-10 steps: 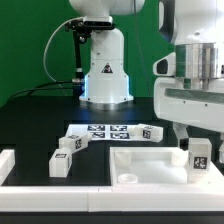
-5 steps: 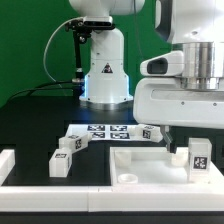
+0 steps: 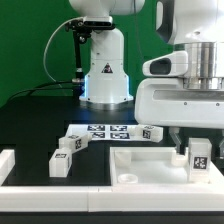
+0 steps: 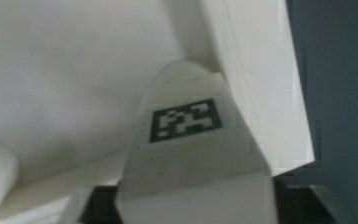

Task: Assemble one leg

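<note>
We find the leg (image 3: 200, 155) standing upright at the exterior view's right, on the large white panel (image 3: 140, 158), close to the panel's right-hand end, its tag marker facing the camera. In the wrist view the leg (image 4: 197, 150) fills the centre, one tag visible, pressed close against the panel (image 4: 69, 80) surface and its edge. The gripper (image 3: 197, 150) sits directly above and around the leg; dark fingers (image 3: 184, 149) flank it on each side, and we judge it still closing on the leg. Most of the white hand is in plain sight in the exterior view.

Further out, on the black table (image 3: 30, 125), we note the marker board (image 3: 100, 131) behind the panel, another leg-like block (image 3: 152, 132) at its right end, and two more blocks (image 3: 65, 155) lying toward the exterior view's left. A white rail (image 3: 8, 165) runs along the near left edge.
</note>
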### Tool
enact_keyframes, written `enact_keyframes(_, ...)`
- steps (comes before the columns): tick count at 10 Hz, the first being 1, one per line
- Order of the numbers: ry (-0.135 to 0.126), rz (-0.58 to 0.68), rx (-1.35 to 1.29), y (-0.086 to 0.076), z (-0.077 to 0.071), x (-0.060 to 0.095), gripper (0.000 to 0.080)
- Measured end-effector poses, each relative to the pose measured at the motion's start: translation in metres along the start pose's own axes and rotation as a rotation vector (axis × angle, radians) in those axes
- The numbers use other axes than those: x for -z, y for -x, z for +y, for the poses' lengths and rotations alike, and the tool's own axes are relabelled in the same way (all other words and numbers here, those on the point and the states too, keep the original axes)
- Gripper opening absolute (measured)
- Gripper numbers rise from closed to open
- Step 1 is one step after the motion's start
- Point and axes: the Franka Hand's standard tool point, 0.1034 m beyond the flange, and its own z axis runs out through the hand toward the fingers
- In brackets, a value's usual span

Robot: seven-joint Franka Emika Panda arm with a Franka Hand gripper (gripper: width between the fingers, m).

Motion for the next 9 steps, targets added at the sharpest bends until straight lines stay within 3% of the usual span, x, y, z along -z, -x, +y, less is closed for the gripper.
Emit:
enact_keyframes(1,0.005,0.002,-0.058,-0.002,0.003,0.0,0.0304)
enact_keyframes(3,0.04,0.022,-0.228,-0.002,0.006,0.0,0.0304)
enact_keyframes(7,0.162,0.005,-0.575,-0.003,0.042,0.004,0.0305)
enact_keyframes(9,0.181,0.02,-0.678,-0.004,0.049,0.004,0.0311)
